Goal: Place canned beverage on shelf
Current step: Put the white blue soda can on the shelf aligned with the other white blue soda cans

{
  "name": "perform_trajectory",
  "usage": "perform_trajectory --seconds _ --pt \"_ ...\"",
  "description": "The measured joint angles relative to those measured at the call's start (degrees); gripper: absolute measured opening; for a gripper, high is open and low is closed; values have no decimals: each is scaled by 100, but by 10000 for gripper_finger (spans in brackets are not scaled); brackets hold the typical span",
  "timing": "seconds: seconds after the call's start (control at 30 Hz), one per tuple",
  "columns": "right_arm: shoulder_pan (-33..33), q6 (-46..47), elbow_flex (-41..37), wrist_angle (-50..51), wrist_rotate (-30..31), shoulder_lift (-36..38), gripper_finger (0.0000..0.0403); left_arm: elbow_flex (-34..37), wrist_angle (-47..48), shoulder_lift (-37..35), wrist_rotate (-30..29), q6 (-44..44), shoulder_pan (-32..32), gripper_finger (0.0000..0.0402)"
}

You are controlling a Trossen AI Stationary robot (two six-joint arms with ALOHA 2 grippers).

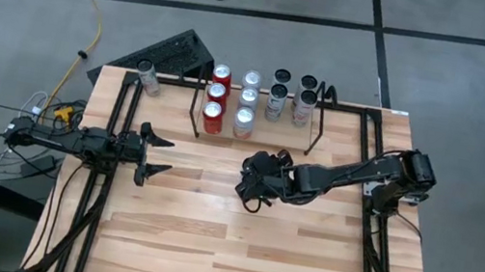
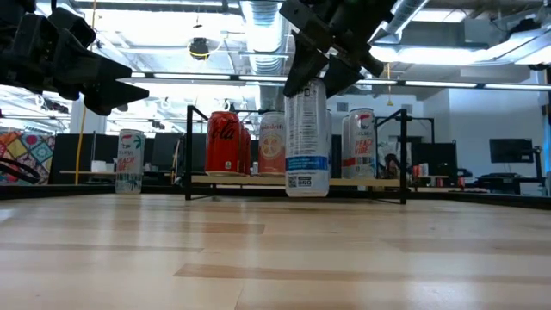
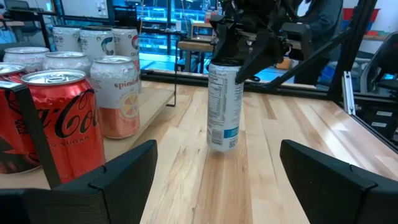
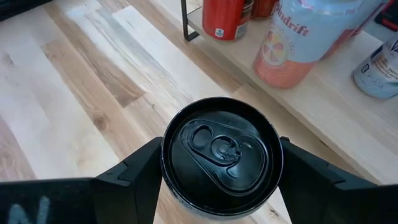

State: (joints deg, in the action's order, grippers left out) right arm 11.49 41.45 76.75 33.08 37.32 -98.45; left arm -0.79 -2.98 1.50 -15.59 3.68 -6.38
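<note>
On the wooden table point(image 1: 205, 247), nearest of all is bare board; a little past its middle and well short of the far edge, the right gripper point(image 4: 219, 163) is clamped on the rim of a tall slim can point(image 2: 307, 138). In the low view the can hangs just clear of the surface, in front of the shelf point(image 2: 293, 180). A black-lidded, smooth metal cylinder of this kind is stiff along its length but likely thin-walled, so a hard squeeze at mid-body could dent it. If it is full, it would be fairly heavy for such a high, narrow hold and could swing or slip on the slick paint. The rolled top rim, where the fingers point(image 4: 134, 171) press on either side, looks like the firmest place to take it. Near the table's left edge, the left gripper point(image 1: 156, 154) waits with its jaws spread wide and empty. Farther off, along the far edge, the shelf holds red cans point(image 1: 216, 103), pale ones and dark-topped ones in rows. A lone can point(image 1: 145, 77) stands outside it by the far left corner.
</note>
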Motion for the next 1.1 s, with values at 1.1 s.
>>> perform_trajectory --seconds 1.1 --pt "-190 220 2 -265 -559 8 296 1 0 0 0 0 -2 327"
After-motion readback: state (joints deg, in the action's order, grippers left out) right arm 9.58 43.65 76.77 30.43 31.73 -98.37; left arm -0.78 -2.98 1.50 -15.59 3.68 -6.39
